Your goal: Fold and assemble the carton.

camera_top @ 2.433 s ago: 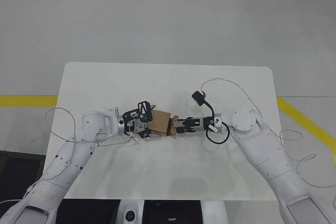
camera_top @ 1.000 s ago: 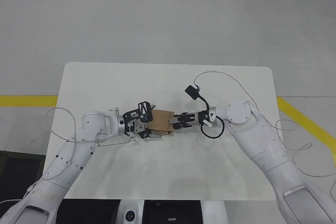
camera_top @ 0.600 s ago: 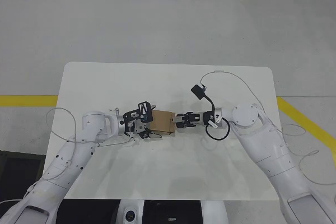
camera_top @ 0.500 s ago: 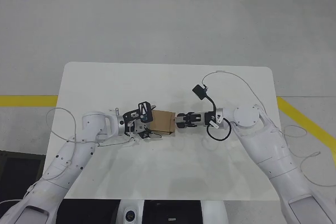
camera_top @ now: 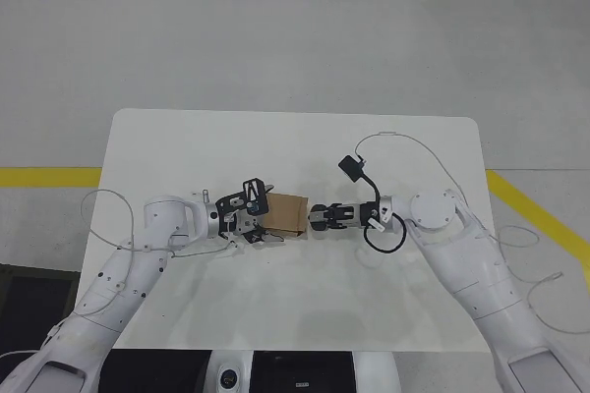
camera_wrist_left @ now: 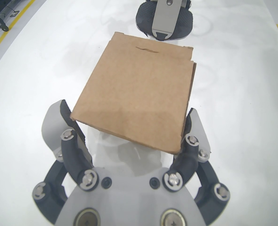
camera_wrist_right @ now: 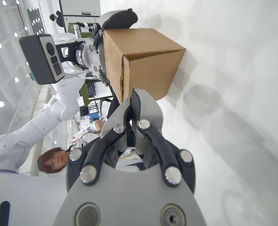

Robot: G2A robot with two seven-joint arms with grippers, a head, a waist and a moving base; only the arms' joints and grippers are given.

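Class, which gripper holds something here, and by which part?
Neither: the left gripper is open, its fingers on either side of the carton at the end nearest it. The right gripper is shut, holding nothing.

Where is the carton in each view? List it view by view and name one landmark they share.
Top view: the carton sits mid-table, between the left gripper and the right gripper.
Left wrist view: in the middle, between the left gripper's open fingers, with the right gripper beyond its far edge.
Right wrist view: just past the shut right gripper's fingertips.
Shared landmark: the left gripper at one end of the carton.
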